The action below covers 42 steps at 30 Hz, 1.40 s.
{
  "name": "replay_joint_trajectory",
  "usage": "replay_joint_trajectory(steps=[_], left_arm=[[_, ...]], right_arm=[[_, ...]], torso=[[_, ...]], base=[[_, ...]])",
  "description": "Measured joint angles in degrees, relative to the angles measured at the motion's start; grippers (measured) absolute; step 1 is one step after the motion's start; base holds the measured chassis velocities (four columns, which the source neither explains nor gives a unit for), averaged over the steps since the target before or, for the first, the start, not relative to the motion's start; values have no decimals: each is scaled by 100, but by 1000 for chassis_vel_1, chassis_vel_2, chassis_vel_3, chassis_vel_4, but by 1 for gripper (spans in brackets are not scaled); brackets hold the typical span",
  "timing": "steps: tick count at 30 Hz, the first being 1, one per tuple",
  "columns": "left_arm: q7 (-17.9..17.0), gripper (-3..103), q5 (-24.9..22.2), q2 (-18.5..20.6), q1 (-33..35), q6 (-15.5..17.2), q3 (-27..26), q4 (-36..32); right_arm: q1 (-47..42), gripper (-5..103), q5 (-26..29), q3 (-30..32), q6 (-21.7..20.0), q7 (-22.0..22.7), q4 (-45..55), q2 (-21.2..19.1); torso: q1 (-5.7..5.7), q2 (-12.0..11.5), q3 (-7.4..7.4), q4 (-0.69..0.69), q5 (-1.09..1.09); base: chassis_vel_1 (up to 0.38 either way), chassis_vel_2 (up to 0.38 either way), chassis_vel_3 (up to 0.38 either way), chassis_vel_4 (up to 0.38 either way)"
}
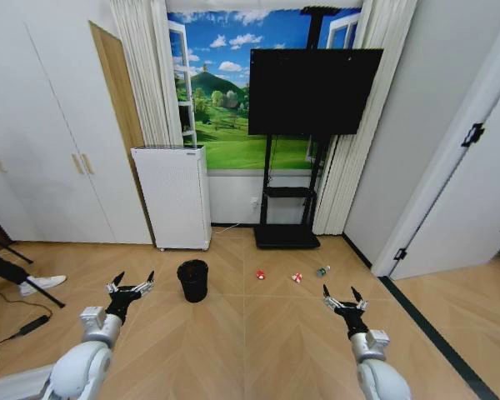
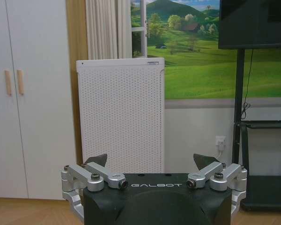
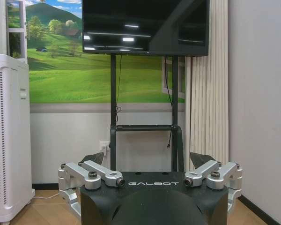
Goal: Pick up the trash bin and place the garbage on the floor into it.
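Note:
The trash bin [image 1: 192, 280], small, black and round, stands on the wooden floor in front of the white appliance. The garbage lies to its right: a red-and-white scrap [image 1: 260, 274], a second red-and-white scrap [image 1: 297, 277] and a small clear-green bottle [image 1: 322, 271]. My left gripper [image 1: 133, 282] is held up open, left of the bin and nearer to me. My right gripper [image 1: 342, 294] is open too, near the bottle's side of the floor. Both hold nothing. In the wrist views each gripper [image 2: 150, 161] [image 3: 147, 159] spreads its fingers wide toward the far wall.
A white perforated appliance [image 1: 172, 197] stands against the wall behind the bin. A TV on a black stand [image 1: 287, 237] is to its right. White cupboards [image 1: 42, 142] line the left, a white door [image 1: 475, 192] the right. A person's shoe [image 1: 43, 284] and cables lie at far left.

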Motion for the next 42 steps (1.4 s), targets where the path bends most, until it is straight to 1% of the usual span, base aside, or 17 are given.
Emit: replay_joint_trajectory(steps=[5, 6, 7, 10, 13, 14, 19, 21, 24, 27, 30, 31, 36, 40, 42], left_arm=[[5, 100, 0, 1, 2, 0, -5, 0], [6, 100, 0, 1, 2, 0, -8, 0], [11, 100, -1, 1, 2, 0, -9, 0], [10, 100, -1, -12, 4, 0, -14, -2], [12, 100, 1, -17, 6, 0, -15, -11], [11, 100, 1, -18, 8, 0, -15, -15], [11, 100, 1, -21, 10, 0, -15, -17], [10, 100, 1, -20, 9, 0, -15, -17], [7, 100, -2, -22, -3, 0, -10, -17], [7, 100, -43, -45, -8, -28, 20, -11], [24, 100, -60, -73, -33, -114, 39, 24], [30, 100, -63, -83, -43, -124, 39, 40], [70, 100, -11, -83, -29, -81, 12, 42], [88, 100, 105, -72, -15, -81, -20, 50], [92, 100, 111, -69, -11, -81, -23, 52]], right_arm=[[-1, 100, 1, 9, 11, 1, -11, -8], [0, 100, 2, 10, 13, 1, -12, -10], [0, 100, 2, 9, 17, 1, -17, -12], [0, 100, 3, 4, 27, 1, -18, -12], [2, 100, 2, 0, 28, 1, -19, -11], [5, 100, 2, -1, 29, 2, -20, -12], [5, 100, 0, -3, 30, 4, -27, -4], [5, 100, -8, -4, 31, 6, -32, 0], [6, 100, -13, -11, 78, 7, -65, 7], [16, 100, -3, -24, 91, 10, -85, 14], [33, 100, -7, -29, 93, 16, -93, 18], [33, 100, -13, -30, 92, 19, -94, 19], [33, 100, -55, -31, 90, 28, -95, 33], [35, 100, -65, -52, 83, 31, -92, 57], [38, 100, -67, -58, 80, 32, -89, 62]], torso=[[0, 0, -1, -1, 0], [1, -1, 0, 2, 0], [2, -1, 1, -1, 0], [3, -2, 1, 0, -2], [0, 0, -1, -1, 2], [1, -1, 0, 1, 0], [0, 0, -1, -1, -1], [0, -1, 0, 2, 0], [0, 0, -1, -1, -1], [4, -2, 2, 1, 1], [4, -2, 1, 2, 2], [5, -2, 2, 0, 1], [-1, -1, -1, -3, 0], [-32, -67, -39, 2, 1], [-46, -104, -58, 1, 0]], base=[[-351, 368, 358, -353], [-363, 346, 361, -377], [-363, 403, 382, -377], [-355, 363, 366, -371], [-344, 372, 344, -349], [-332, 365, 347, -349], [-331, 349, 350, -350], [-329, 346, 359, -330], [-347, 350, 349, -339], [-332, 340, 291, -310], [-200, 212, 188, -115], [-168, 65, 54, -59], [-55, 26, 5, -18], [81, -63, -61, 63], [92, -50, -33, 72]])
